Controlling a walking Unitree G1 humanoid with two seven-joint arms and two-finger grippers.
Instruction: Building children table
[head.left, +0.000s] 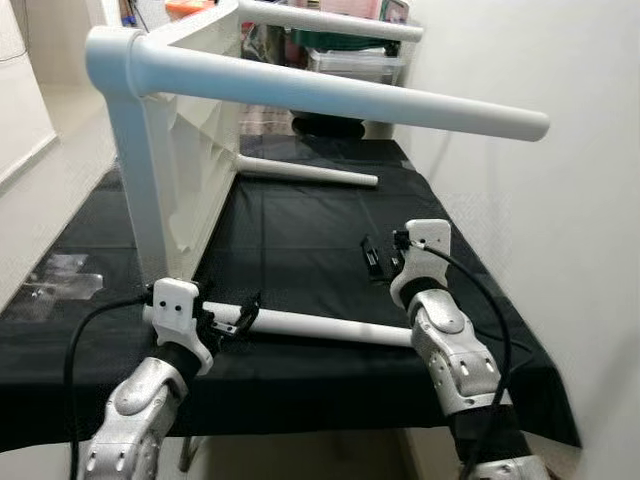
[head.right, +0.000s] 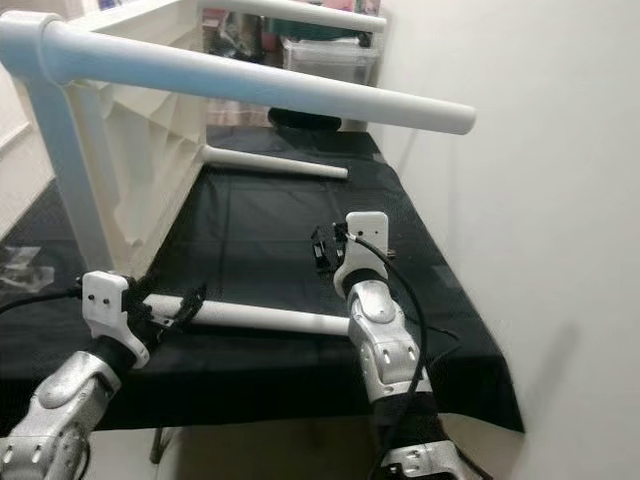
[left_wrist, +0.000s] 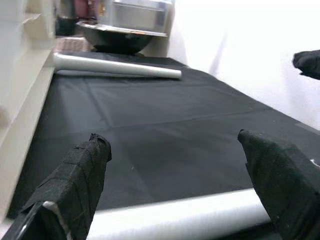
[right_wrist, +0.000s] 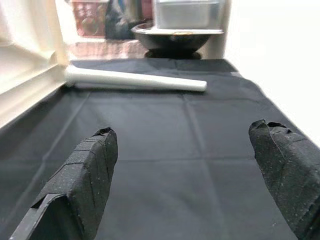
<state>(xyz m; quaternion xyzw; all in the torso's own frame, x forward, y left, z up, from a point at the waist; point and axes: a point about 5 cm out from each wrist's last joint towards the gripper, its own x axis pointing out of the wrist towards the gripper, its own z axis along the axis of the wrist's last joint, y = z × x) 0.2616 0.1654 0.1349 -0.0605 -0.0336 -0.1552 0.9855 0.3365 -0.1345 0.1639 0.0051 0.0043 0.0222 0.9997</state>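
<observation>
Two of my table's white legs lie on my black cloth (head.left: 300, 230): the near leg (head.left: 330, 327) by the front edge, the far leg (head.left: 305, 170) further back. My white table (head.left: 180, 170) stands on its side at the left. I see my left gripper (head.left: 235, 322) open above the near leg, close to the tabletop. My right gripper (head.left: 375, 258) is open, holding nothing, above bare cloth.

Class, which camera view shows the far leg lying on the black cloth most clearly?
The right wrist view: the far leg lies whole and close. The left wrist view shows it at an angle; both eye views show it small, to the right of the tabletop.
</observation>
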